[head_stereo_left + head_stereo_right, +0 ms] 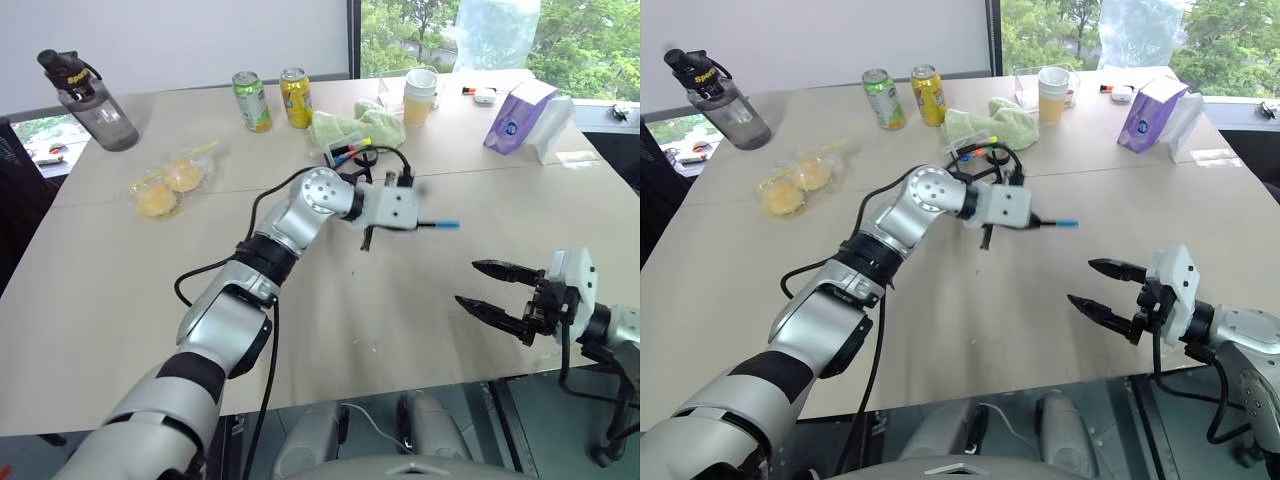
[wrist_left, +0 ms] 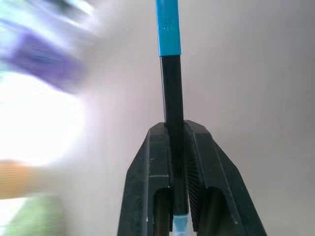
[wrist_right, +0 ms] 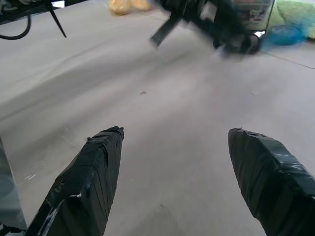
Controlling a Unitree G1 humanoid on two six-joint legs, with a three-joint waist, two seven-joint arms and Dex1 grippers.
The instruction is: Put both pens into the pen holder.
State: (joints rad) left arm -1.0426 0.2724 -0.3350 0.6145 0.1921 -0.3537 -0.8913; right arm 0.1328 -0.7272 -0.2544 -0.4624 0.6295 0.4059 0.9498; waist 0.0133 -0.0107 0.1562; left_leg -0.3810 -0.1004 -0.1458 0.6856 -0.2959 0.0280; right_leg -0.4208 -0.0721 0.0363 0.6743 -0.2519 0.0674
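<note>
holding the blue-tipped pen (image 2: 170,98) pinched lengthwise in my left gripper (image 1: 412,222) above the table (image 1: 120,300), i judge the task about halfway: the pen holder (image 1: 352,152) waits beside the green cloth (image 1: 345,125). my right gripper (image 1: 490,290) hangs spread and empty. the pink pen's whereabouts i can't make out.

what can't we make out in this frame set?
- Pen holder: in the head views the left arm's cable and wrist cover most of it, so its opening is not visible.
- Left gripper, shut on the blue-ended pen: left wrist view background is motion-blurred.
- Second pen: cannot locate it.
- Right gripper open.
</note>
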